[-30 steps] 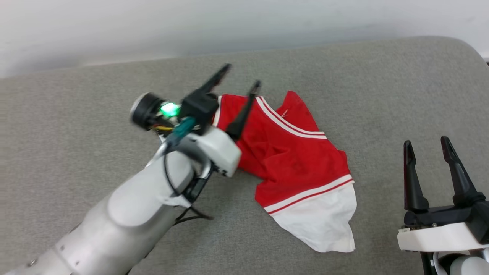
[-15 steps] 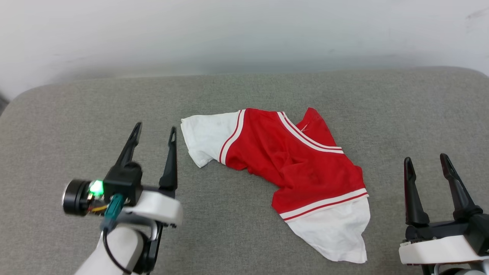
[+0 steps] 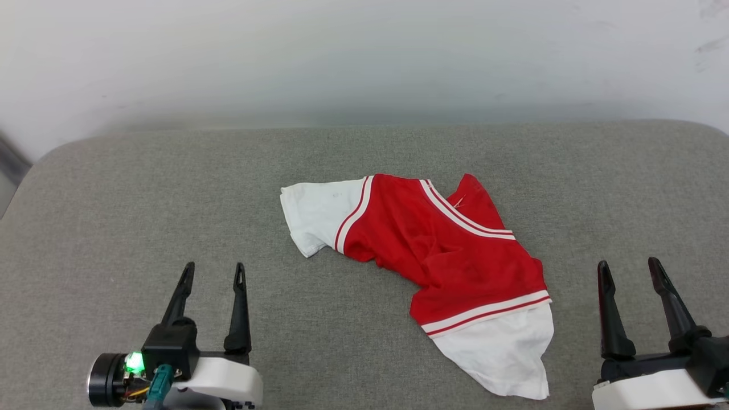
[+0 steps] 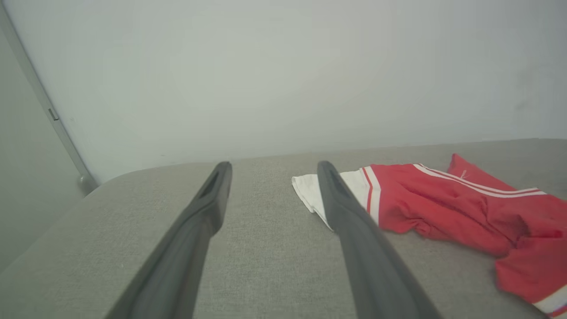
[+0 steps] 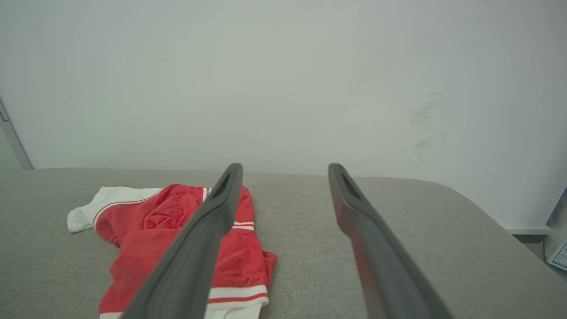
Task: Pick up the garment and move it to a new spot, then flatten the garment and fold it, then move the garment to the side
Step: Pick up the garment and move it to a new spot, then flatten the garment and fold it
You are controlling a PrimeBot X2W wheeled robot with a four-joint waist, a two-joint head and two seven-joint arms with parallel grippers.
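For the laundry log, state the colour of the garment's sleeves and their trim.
On the garment, sleeves are white, edged with red-and-white stripes. Head view shows it best.

A: You've got a grey upholstered surface (image 3: 136, 205) spread wide, pale wall (image 3: 342, 51) across twelve o'clock.
B: And at your ten o'clock, a grey upright strip (image 4: 44, 106) against it; dark scuffs (image 5: 423, 117) on that wall toward two o'clock.

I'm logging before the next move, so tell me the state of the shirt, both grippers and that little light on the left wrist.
Red jersey T-shirt: crumpled, unfolded, lying loose on the grey cushion, held by nothing.
Left gripper: jaws open, empty, clear of the shirt.
Right gripper: jaws open, empty, clear of the shirt.
Left wrist light: lit green.
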